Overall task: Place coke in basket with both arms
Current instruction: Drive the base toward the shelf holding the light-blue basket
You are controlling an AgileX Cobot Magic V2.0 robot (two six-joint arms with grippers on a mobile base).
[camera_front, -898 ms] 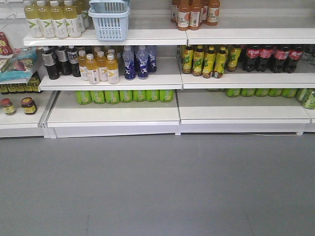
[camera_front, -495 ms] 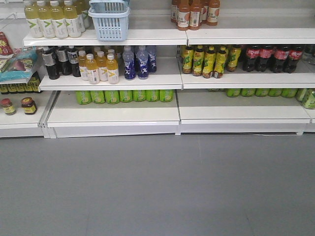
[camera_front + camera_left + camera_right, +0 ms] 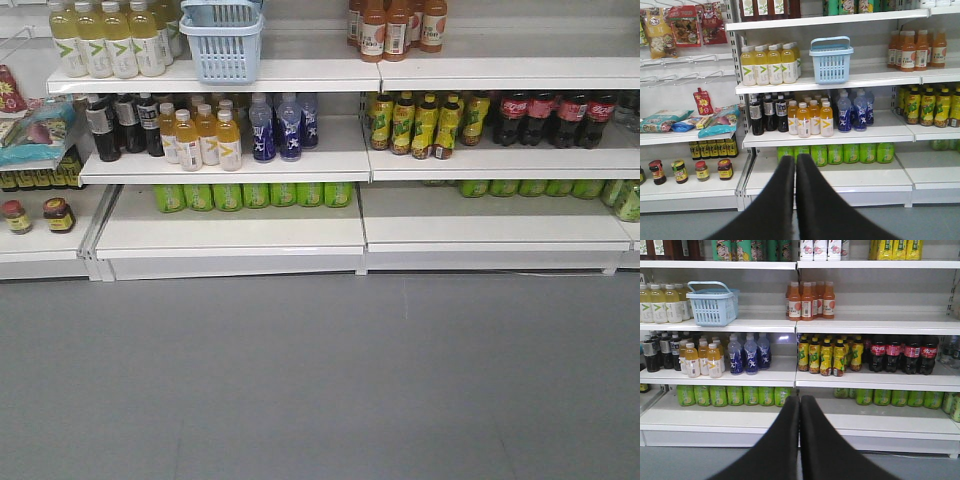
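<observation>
The coke bottles (image 3: 543, 118), dark with red labels and red caps, stand in a row at the right of the middle shelf; the right wrist view has the coke (image 3: 895, 355) right of centre. The pale blue basket (image 3: 222, 40) sits on the upper shelf at the left, and both wrist views catch the basket (image 3: 831, 60) (image 3: 713, 304) too. My left gripper (image 3: 795, 159) is shut and empty, well back from the shelves. My right gripper (image 3: 800, 399) is likewise shut and empty. Neither arm appears in the front view.
Yellow drink bottles (image 3: 105, 40) stand beside the basket, and orange juice bottles (image 3: 395, 28) further right. Yellow-green tea bottles (image 3: 420, 125) stand next to the coke. Green cans stand on the low shelf. Grey floor (image 3: 320, 380) stretches before the shelving.
</observation>
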